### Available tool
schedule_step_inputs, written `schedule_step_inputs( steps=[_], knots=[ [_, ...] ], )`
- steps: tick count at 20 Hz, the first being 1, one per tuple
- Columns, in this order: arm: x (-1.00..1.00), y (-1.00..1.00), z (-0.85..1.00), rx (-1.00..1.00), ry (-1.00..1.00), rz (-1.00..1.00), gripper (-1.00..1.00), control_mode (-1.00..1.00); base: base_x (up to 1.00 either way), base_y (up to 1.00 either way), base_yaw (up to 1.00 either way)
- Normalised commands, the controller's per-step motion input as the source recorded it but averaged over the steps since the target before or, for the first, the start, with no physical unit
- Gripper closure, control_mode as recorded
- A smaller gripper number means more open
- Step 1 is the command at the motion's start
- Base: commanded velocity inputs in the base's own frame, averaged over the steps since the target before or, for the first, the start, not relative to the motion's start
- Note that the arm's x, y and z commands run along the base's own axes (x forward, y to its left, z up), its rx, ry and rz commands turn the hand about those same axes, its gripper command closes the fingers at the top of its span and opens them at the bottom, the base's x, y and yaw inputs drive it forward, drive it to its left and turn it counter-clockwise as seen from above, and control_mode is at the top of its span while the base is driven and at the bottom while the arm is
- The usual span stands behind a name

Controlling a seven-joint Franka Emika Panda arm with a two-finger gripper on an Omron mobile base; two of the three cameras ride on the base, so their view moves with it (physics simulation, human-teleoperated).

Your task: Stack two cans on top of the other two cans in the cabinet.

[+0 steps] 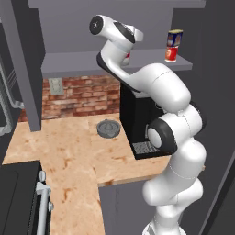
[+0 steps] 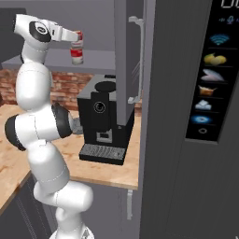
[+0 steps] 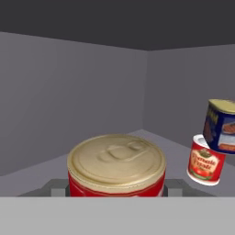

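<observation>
- Gripper (image 2: 77, 38): reaching into the grey wall cabinet (image 1: 114, 62) at shelf height; its jaws are sitting either side of a red can (image 2: 77, 52) and clasping it; in the right base view the can is upright between the fingertips, and its base is well above the shelf board, on or just over another red-and-white can standing there.
- Held red can (image 3: 116, 167): showing its pale gold lid with a pull tab close up in the hand view; the red wall is just peeking out beneath the lid; a sliver of the can below it (image 1: 126, 58) is also peeping past the arm in the left base view.
- Dark-blue can (image 1: 175, 37): sitting with its yellow label on top of another red-and-white can (image 1: 171, 53) toward the right end of the shelf; the blue one is leaning slightly (tilt plainest in the hand view, (image 3: 221, 126) over (image 3: 206, 160)); the pair is standing well apart from the held can.
- Black coffee machine (image 2: 103, 123): standing on the wooden counter (image 1: 69, 151) below the cabinet.
- Grey round object (image 1: 109, 127): lying on the counter left of the machine.
- Brick backsplash (image 1: 82, 96): running behind the counter.
</observation>
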Motion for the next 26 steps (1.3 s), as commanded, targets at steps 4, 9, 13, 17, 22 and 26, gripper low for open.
schedule_step_inputs(
  steps=[4,9,13,17,22,26],
  knots=[
    [0.05,0.04,0.00,0.00,0.00,0.00,1.00,-1.00,0.00,0.00,0.00],
    [0.06,0.04,0.00,0.00,0.00,0.00,1.00,-1.00,0.00,0.00,0.00],
    [0.02,0.03,0.00,0.00,0.00,0.00,1.00,-1.00,0.00,0.00,0.00],
    [0.03,0.06,0.00,0.00,0.00,0.00,1.00,-1.00,0.00,0.00,0.00],
    [0.01,0.02,0.00,0.00,0.00,0.00,1.00,-1.00,0.00,0.00,0.00],
    [0.02,0.03,0.00,0.00,0.00,0.00,1.00,-1.00,0.00,0.00,0.00]
  ],
)
